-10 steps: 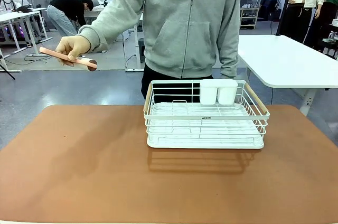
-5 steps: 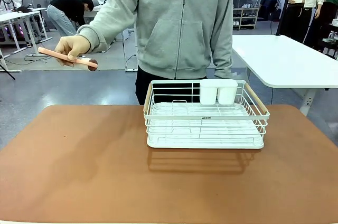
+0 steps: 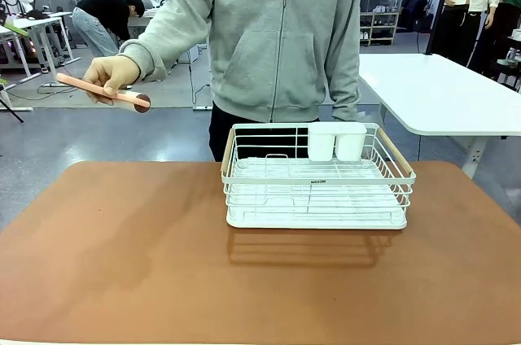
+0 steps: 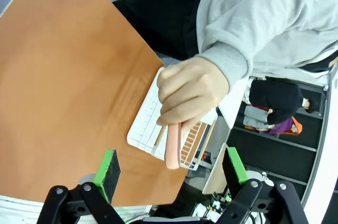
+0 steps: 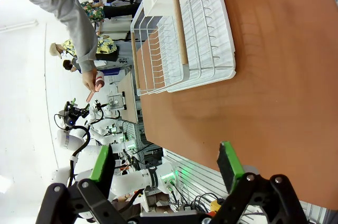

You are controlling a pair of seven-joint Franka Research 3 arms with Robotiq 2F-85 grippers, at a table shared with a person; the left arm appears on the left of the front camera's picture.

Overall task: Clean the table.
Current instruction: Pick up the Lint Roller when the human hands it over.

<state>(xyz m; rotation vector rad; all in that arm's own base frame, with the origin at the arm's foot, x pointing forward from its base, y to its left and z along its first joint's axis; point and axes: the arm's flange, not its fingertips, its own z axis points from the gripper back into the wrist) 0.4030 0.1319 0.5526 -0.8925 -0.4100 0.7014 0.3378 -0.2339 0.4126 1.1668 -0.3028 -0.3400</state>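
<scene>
The left tool (image 4: 171, 174) stands wide open and empty. Straight ahead of its gap, a person's hand (image 4: 193, 94) holds a pink stick (image 4: 172, 147). The right tool (image 5: 165, 167) gapes empty too; the reddish-brown worktop (image 5: 264, 86) spreads beyond it, with a white wire rack (image 5: 185, 34) farther ahead.

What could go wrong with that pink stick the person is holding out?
1. The open left tool faces the person's hand, which is wrapped round the pink utensil. Closing there could pinch fingers instead of the handle.
2. The pink utensil is held up in the air, so a poor grip during a handover might let it fall.
</scene>
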